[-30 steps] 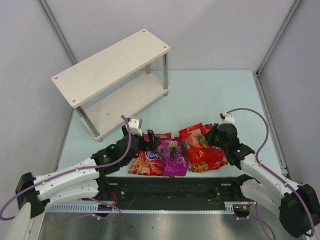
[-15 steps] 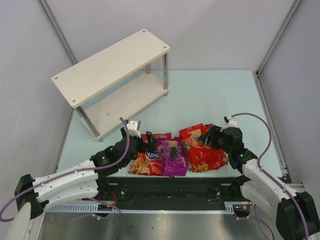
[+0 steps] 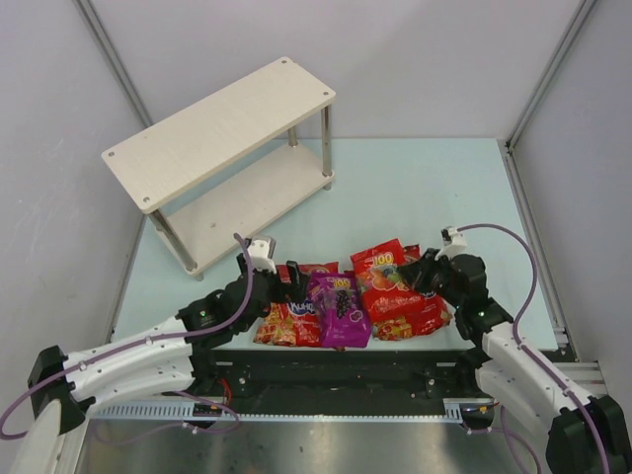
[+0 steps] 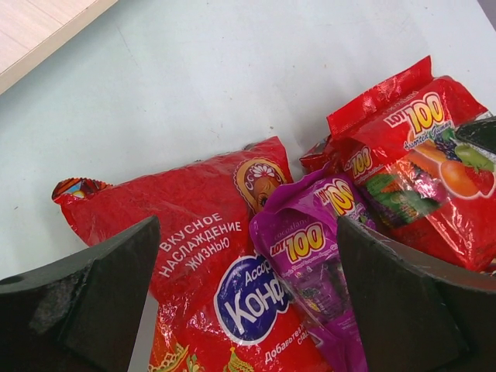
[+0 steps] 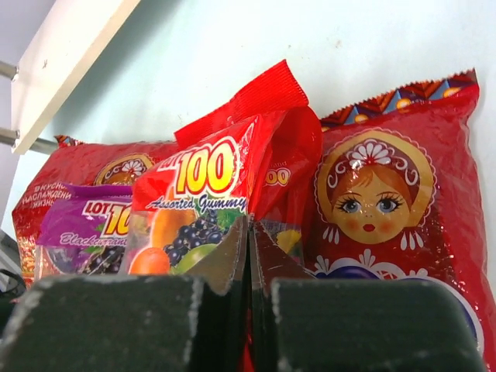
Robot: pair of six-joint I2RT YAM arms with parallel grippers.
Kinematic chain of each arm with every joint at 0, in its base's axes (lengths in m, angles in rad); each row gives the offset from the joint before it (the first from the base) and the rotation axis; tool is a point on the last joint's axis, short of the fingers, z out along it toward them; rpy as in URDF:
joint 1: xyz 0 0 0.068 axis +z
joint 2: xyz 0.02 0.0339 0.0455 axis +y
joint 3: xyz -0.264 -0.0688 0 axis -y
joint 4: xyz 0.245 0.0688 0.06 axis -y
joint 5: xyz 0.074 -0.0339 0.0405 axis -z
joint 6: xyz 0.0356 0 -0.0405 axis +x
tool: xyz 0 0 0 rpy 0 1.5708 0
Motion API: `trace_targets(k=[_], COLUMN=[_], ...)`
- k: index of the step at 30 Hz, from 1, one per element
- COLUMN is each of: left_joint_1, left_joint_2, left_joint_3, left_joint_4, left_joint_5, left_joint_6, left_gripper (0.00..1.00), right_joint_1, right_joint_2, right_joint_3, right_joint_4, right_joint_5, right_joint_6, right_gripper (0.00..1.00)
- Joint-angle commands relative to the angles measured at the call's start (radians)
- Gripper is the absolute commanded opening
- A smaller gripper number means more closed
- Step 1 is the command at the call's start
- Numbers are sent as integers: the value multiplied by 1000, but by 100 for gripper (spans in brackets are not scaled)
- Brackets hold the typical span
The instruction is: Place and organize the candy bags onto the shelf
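Pale green table (image 3: 415, 188), bare shelf (image 3: 222, 128) at ten o'clock: my right gripper (image 5: 249, 263) pinched the fruit-print bag (image 5: 203, 174), presumably for lifting, while my left gripper (image 4: 248, 232) gaped wide over the other candy bags (image 4: 209, 225) at six o'clock.

— What's underneath everything?
— A pale green table (image 3: 425, 188), smooth and matte, with a silver strip (image 3: 534, 237) down its right edge.
— And around it?
— Plain grey walls (image 3: 415, 59), with metal bars (image 3: 111, 61) running up the back corners.
— And at the near edge?
— A black frame (image 3: 336, 367), then a toothed metal rail (image 3: 326, 417) lying across a steel sheet (image 3: 296, 452).
— Any marks?
— A few faint specks on the table, seen close.
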Motion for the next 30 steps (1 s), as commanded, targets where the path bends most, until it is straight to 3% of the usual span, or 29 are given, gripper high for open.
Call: trace_targets(k=[1,15,23,30], left_joint_1=[-6,-6,-5,-6], left_joint_2=[-26,-142,-197,-273], left_joint_3=[-10,-35,-47,-64], left_joint_4=[10,-68,-133,-191], left_joint_5=[-3,-18,-30,-44], left_joint_6=[-27,-70,-96,-119], left_gripper=[100,100,100,100], right_joint_1=[-11,-19,46,217], right_joint_2=[-41,207,500,742], right_joint_3=[106,497,969,1468], right_joint_4=[11,207,270,73], right_joint_5=[-13,-97,-175,-158], right_joint_6=[-73,-234,-254,-353], right_gripper=[0,0,0,0])
